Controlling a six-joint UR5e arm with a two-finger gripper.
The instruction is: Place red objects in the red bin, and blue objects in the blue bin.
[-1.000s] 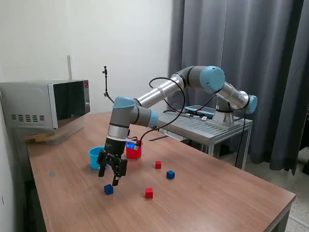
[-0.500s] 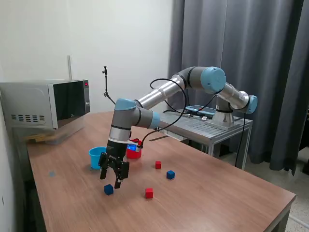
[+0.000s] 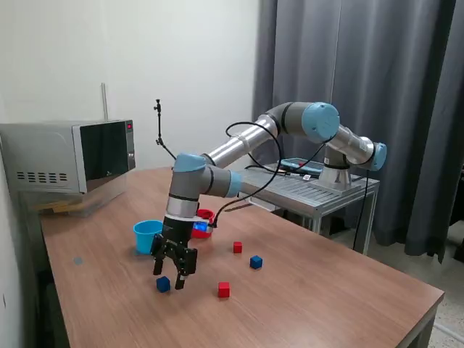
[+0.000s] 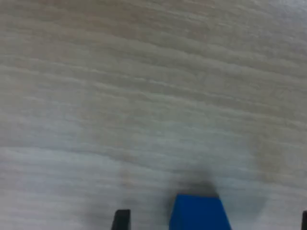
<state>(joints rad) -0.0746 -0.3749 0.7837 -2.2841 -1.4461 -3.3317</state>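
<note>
My gripper [image 3: 168,276] hangs open just above the table, fingers pointing down over a dark blue cube [image 3: 163,284]. The wrist view shows this blue cube [image 4: 199,213] on the wood between the two fingertips [image 4: 121,220], nearer one of them and not touching either. A second blue cube [image 3: 256,262] lies toward the exterior view's right. One red cube [image 3: 223,290] sits near the table's front, another red cube [image 3: 237,247] farther back. The red bin [image 3: 205,217] stands behind my arm, partly hidden. The light-blue bin [image 3: 147,235] stands to its left in the exterior view.
A microwave [image 3: 69,156] stands at the back on the exterior view's left. A metal side table [image 3: 312,190] carrying the arm's base is at the back right. The wooden table's edge [image 3: 406,319] runs along the right front.
My gripper has shifted slightly toward the exterior view's right and sunk lower, closer to the blue cube beneath it. The cubes and cups have stayed in place.
</note>
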